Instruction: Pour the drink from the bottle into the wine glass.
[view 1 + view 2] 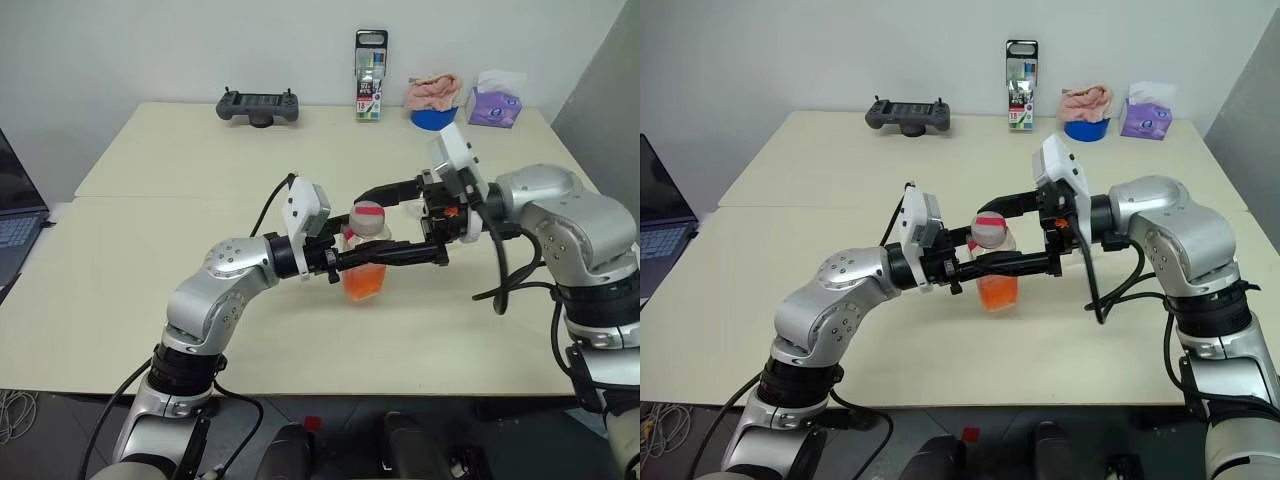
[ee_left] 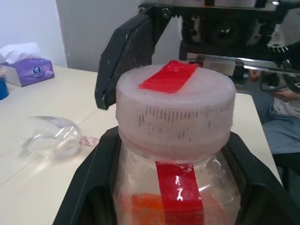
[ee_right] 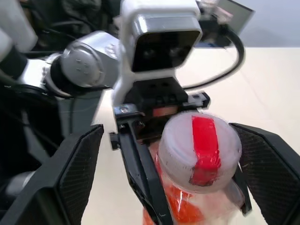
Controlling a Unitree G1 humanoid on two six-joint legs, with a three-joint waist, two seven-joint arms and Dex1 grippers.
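My left gripper (image 1: 438, 252) is shut on the bottle (image 1: 365, 262), one finger on each side of its clear body, and holds it upright above the table (image 1: 150, 250). The drink (image 1: 364, 282) is orange-red and fills the bottle's lower part. A red strip runs over the bottle's pale cap (image 3: 199, 150). My right gripper (image 3: 166, 129) reaches in from the right, open, its pads (image 3: 77, 173) standing apart on either side of the cap. The wine glass (image 2: 51, 136) appears to lie on its side on the table beyond the bottle.
Along the table's far edge stand a black controller (image 1: 258, 106), a tall box of pens (image 1: 370, 75), a blue bowl with a pink cloth (image 1: 433, 100) and a purple tissue box (image 1: 494, 103). A laptop (image 1: 15, 215) sits at the left. A seated person (image 2: 281, 122) is by the table's near right corner.
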